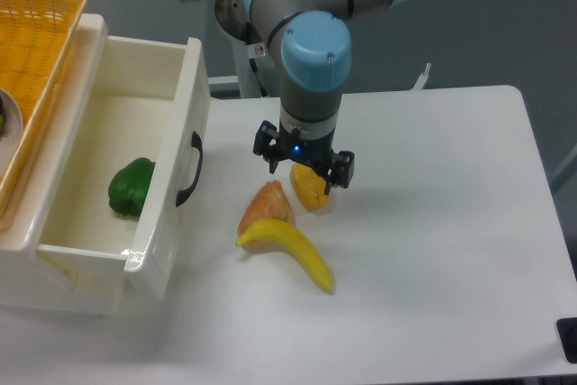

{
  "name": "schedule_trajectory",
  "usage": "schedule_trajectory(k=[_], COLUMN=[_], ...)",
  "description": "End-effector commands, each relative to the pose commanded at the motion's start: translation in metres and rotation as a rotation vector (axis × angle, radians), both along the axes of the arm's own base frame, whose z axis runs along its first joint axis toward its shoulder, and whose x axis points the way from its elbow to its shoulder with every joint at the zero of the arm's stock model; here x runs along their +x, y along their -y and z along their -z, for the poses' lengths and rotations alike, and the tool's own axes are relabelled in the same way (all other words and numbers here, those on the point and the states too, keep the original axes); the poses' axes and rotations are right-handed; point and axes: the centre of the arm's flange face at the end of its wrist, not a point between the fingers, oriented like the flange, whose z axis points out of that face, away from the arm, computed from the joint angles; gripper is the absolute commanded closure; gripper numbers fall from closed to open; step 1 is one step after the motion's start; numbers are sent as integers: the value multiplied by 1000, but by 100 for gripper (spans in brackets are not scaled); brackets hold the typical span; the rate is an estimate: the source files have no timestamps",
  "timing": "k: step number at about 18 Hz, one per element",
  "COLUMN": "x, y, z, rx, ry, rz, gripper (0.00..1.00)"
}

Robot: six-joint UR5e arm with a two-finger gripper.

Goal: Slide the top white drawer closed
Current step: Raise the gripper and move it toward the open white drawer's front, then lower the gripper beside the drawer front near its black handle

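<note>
White and pulled far out, the top white drawer (135,169) holds a green pepper (132,187) — its black handle (191,169) faces the arm. Fingers apart and holding nothing, the tool (303,168) hovers over the orange fruit (309,189) on the desk (433,223), well right of that front — not yet placed to push.

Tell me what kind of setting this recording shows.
Probably a robotics lab bench: a robot arm with its gripper over a plain white table, toy-like fruit such as a banana, and the open top white drawer.

We see a glossy white plastic top drawer (176,146), a woven orange basket (36,33), a smooth matt white counter (433,223) and a shiny yellow plastic-looking banana (293,250).
</note>
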Motion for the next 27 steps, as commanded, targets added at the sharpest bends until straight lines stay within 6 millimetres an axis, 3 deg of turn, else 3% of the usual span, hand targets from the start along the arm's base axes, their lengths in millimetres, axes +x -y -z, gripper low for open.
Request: schedule_trajectory(k=[7,13,18,24,27], x=[-7,4,21,25,37], y=[-8,-20,-37,-39,-44], z=[8,17,36,43,52], rx=[-24,-36,-39,-54,-65], ry=[8,16,22,29,44], rz=[-203,-252,-240,-231,-209], gripper=[0,0,0,0,0])
